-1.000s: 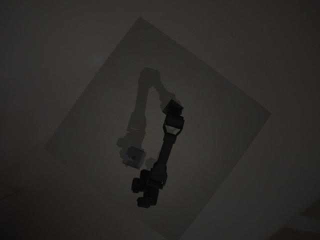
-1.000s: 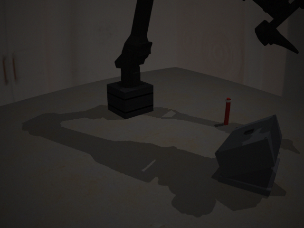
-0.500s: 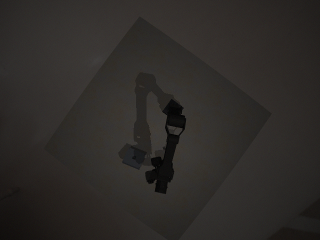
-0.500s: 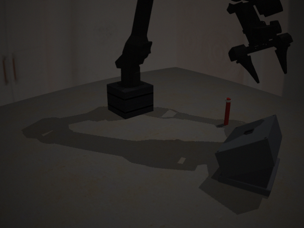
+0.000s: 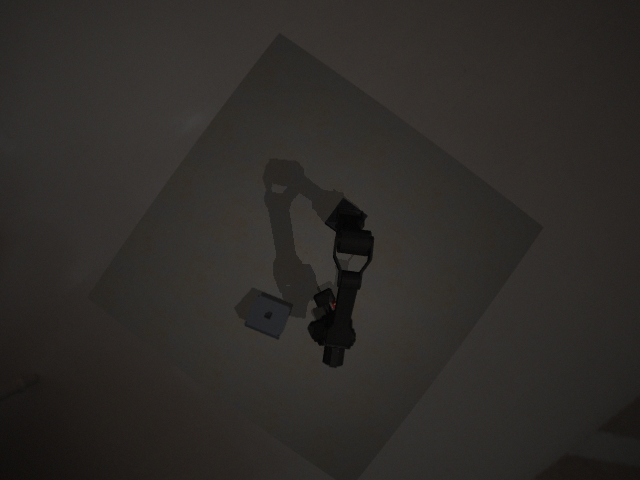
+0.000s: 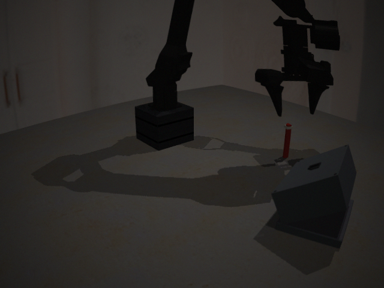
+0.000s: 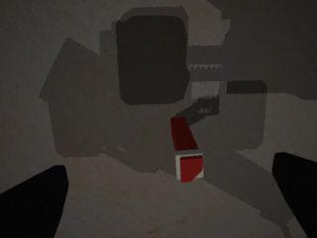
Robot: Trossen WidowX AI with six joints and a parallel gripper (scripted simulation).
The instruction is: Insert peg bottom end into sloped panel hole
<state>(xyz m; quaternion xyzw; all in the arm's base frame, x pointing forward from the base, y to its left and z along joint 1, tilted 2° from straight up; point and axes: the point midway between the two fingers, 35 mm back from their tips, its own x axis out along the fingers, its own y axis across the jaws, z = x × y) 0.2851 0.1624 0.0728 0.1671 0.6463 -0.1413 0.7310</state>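
Observation:
A red peg [image 6: 287,143] [image 7: 184,135] with a white band near its top stands upright on the table. In the overhead view only a bit of red [image 5: 333,305] shows beside the arm. The wrist view shows its top with flat sides and one cut corner. The grey sloped panel [image 6: 299,176] [image 5: 277,316] has one dark, angular hole [image 6: 314,166] [image 5: 268,314] in its face. My gripper [image 6: 296,114] [image 7: 172,170] is open and empty, pointing down above the peg. In the wrist view the peg top lies between the two fingertips, a little right of the middle.
The arm's black base [image 6: 164,126] stands at the back left in the exterior view. The panel block sits on a low base plate [image 6: 309,233], close to the peg. The arm's shadow [image 6: 155,186] falls across the table and around the peg.

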